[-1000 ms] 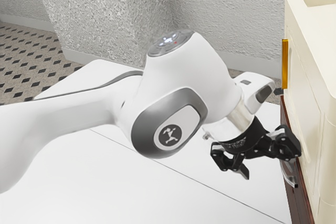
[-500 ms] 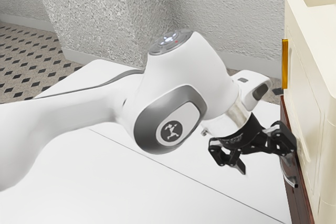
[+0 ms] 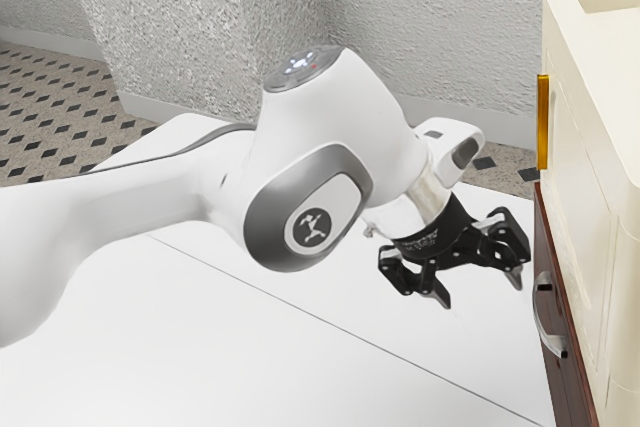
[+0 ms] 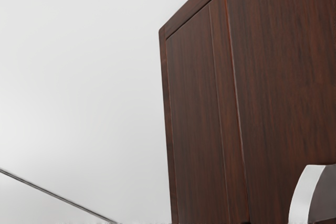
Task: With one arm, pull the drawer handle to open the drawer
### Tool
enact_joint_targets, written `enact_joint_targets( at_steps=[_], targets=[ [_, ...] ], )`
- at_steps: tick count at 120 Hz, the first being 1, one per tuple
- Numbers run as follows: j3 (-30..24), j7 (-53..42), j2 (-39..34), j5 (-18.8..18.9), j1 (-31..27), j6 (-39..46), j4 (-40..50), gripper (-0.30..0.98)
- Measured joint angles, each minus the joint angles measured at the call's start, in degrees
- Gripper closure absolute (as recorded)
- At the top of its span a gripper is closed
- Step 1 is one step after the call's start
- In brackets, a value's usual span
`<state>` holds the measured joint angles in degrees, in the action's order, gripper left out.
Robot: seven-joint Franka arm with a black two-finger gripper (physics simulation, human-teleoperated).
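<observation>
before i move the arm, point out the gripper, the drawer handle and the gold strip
Gripper (image 3: 482,296), exterior view: midway between its fingertips.
Drawer handle (image 4: 303,195), wrist view: on its pale curved bar.
Gold strip (image 3: 543,122), exterior view: middle of its face.

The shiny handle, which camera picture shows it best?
The exterior view, because you can see the handle's long curve and both its ends against the dark brown wood. The wrist view shows a curved piece of it, bigger, but cut off by the picture's edge.
</observation>
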<state>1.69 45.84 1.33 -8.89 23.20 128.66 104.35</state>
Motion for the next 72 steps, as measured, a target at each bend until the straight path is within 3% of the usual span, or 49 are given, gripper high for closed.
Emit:
enact_joint_targets(
  at_steps=[36, 72],
  targets=[
    [0.2, 0.2, 0.2, -0.2, 4.2, 1.1, 0.1, 0.11],
    [0.1, 0.4, 0.2, -0.1, 3.6, 1.5, 0.7, 0.31]
  ],
)
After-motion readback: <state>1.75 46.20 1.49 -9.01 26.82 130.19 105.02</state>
